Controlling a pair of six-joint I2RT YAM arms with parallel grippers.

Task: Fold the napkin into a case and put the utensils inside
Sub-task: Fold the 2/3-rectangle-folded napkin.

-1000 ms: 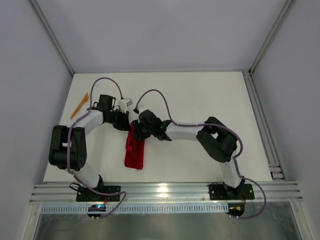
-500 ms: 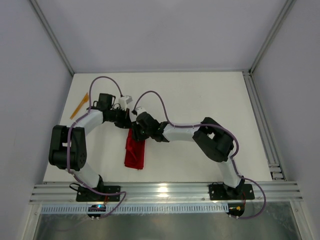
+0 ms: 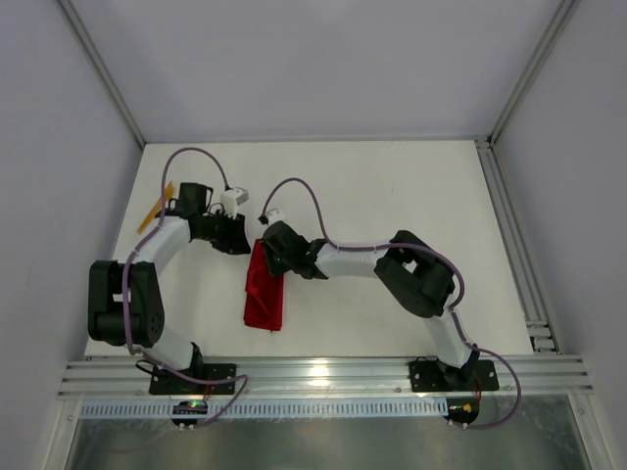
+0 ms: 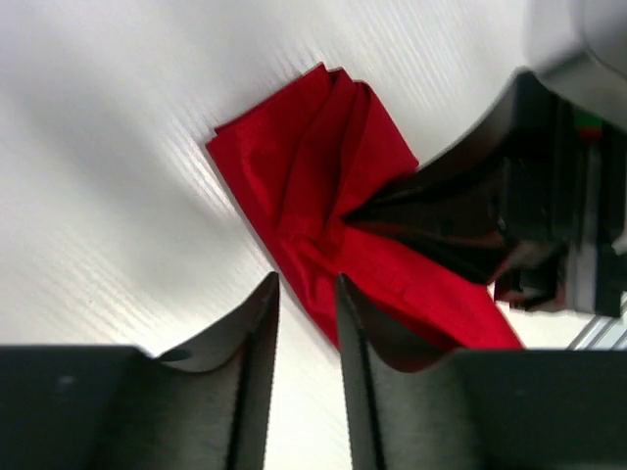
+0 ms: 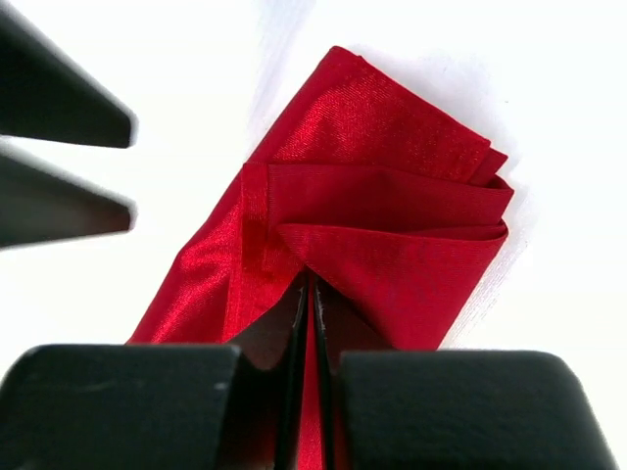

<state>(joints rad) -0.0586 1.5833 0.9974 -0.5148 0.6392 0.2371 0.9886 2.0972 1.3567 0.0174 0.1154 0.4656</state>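
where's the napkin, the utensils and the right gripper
napkin [image 5: 392,225], right wrist view, folded top layer
utensils [image 3: 148,218], top external view, visible orange part
right gripper [image 5: 306,282], right wrist view, between its shut fingertips

Utensils [image 3: 153,214] lie left of napkin [image 3: 265,297] (well apart).

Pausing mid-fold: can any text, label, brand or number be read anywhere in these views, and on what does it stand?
None can be read.
The napkin is plain red, with no tag or print showing.
The orange utensils are too small to show any marking.
A small coloured patch on the housing of the right gripper is too blurred to tell whether it is a label.
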